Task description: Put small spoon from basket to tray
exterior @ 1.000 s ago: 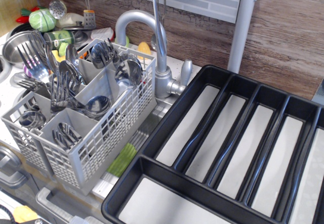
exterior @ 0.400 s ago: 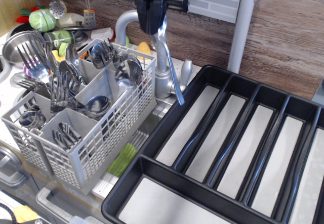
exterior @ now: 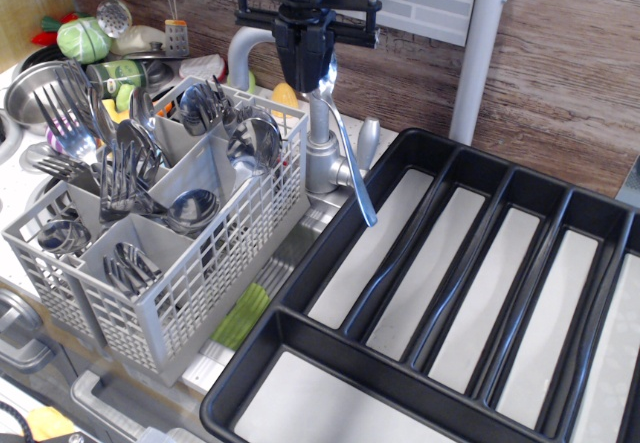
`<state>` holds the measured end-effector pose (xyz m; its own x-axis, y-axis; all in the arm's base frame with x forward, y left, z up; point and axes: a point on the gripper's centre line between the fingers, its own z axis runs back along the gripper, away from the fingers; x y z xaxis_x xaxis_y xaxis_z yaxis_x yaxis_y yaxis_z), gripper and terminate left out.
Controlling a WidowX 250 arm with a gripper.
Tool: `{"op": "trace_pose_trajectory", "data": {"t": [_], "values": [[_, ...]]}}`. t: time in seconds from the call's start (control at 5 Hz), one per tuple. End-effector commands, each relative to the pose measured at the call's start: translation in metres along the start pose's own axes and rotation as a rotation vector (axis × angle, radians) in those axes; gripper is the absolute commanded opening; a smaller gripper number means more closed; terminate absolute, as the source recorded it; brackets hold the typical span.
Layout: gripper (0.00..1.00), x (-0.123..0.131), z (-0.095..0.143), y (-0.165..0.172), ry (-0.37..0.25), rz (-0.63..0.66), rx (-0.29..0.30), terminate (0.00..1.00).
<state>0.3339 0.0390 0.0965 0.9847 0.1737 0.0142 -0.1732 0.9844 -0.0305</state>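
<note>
My black gripper (exterior: pixel 312 78) hangs from the top of the view, over the tap and just right of the basket. It is shut on the bowl end of the small spoon (exterior: pixel 349 148). The spoon's thin handle slants down to the right, and its tip hangs over the left edge of the black tray (exterior: pixel 330 248). The light grey basket (exterior: pixel 215 263) stands at the left, full of steel spoons and forks. The tray fills the right side of the view, and its pale grey compartments hold nothing.
A steel tap (exterior: pixel 318 143) rises between basket and tray, right under the gripper. A steel bowl (exterior: pixel 30 83) and toy vegetables (exterior: pixel 82 38) sit at the far left. A grey post (exterior: pixel 478 48) stands behind the tray. A wooden wall runs along the back.
The gripper has come down into view with the spoon in it. The spoon's handle tip has moved lower and to the right, to the tray's left edge.
</note>
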Motion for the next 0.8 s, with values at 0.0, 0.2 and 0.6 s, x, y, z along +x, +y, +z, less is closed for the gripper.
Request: {"op": "trace_pose_trajectory", "data": {"t": [0.0,0.2,0.6], "values": [[0.00,-0.001,0.000,0.002,-0.039,-0.008,-0.007,0.00],[0.00,-0.011,-0.016,0.008,-0.046,-0.005,0.004,0.00],[0.00,-0.031,-0.057,0.018,-0.105,0.014,0.032,0.00]]}}
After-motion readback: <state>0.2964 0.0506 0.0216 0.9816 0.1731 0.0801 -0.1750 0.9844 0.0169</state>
